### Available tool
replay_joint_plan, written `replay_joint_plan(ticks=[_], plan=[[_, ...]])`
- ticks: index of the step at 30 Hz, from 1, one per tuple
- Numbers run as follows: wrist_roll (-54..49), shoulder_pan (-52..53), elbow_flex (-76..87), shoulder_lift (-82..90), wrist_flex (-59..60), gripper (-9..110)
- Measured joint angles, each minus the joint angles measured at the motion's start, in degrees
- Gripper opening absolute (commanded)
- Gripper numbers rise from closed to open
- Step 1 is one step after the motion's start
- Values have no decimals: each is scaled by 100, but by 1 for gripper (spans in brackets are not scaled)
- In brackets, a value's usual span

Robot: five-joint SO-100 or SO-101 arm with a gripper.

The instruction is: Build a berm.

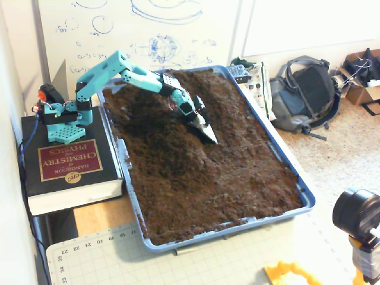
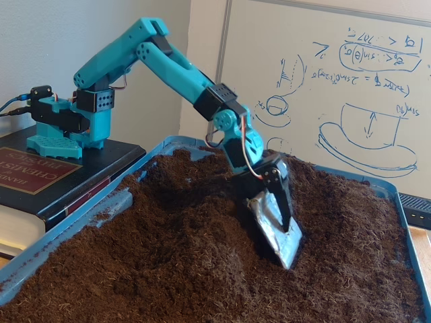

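- The teal arm reaches from its base on the chemistry handbook down into the blue tray of dark soil.
- The tool carries a silvery scoop blade whose tip is dug into the soil; whether it is clenched or released cannot be told.
- The berm is a ridge running from about 11 o'clock toward 5 o'clock across the tray's upper half in the high fixed view; the tool touches its 3 o'clock flank.
- A backpack lies on the floor at 2 o'clock.
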Motion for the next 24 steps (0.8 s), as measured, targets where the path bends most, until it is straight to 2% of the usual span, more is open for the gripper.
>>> replay_joint_plan(ticks=[11, 24], plan=[[0, -35, 1521, 1222, -9, 0], [0, -70, 2004, 2153, 79, 0]])
